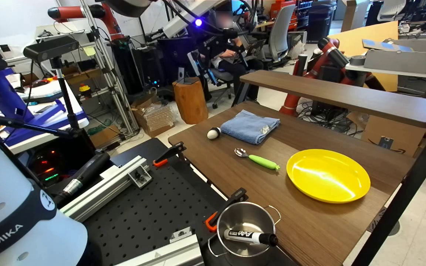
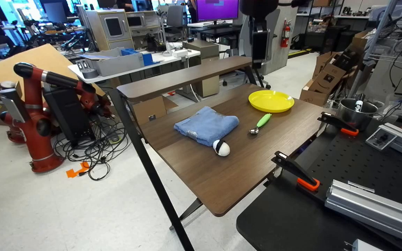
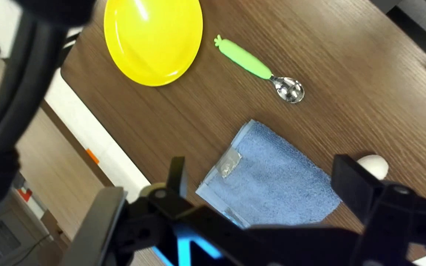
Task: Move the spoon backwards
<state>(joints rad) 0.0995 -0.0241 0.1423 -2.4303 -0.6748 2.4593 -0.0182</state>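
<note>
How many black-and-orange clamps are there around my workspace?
2. One clamp sits beside the steel pot; the other clamp is nearer the white ball. Both show in both exterior views; more could be hidden.

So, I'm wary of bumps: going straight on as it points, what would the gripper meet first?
Probably the folded blue towel, which shows between the tips of the open gripper in the wrist view; depth is unclear, so perhaps the brown tabletop beside it.
</note>
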